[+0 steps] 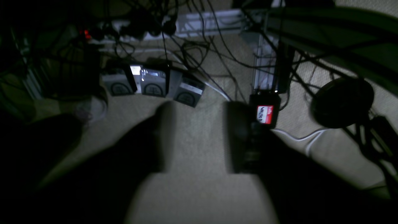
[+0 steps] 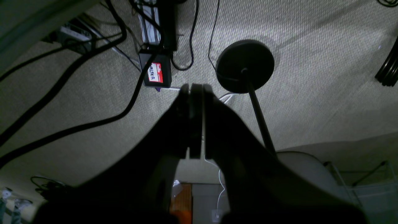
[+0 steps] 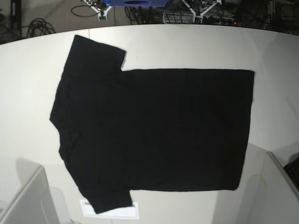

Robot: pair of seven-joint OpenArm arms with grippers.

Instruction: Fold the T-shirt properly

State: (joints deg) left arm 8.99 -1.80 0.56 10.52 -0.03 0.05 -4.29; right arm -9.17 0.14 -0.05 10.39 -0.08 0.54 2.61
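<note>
T-shirt (image 3: pixel 154 135): spread flat on white table (image 3: pixel 187 46), plain black side up, sleeves toward left of base view, hem toward right | left gripper (image 1: pixel 197 137): jaws apart, nothing between them, over carpet (image 1: pixel 199 193) | right gripper (image 2: pixel 196 121): clenched, empty, over carpet near round black stand base (image 2: pixel 245 66)
</note>
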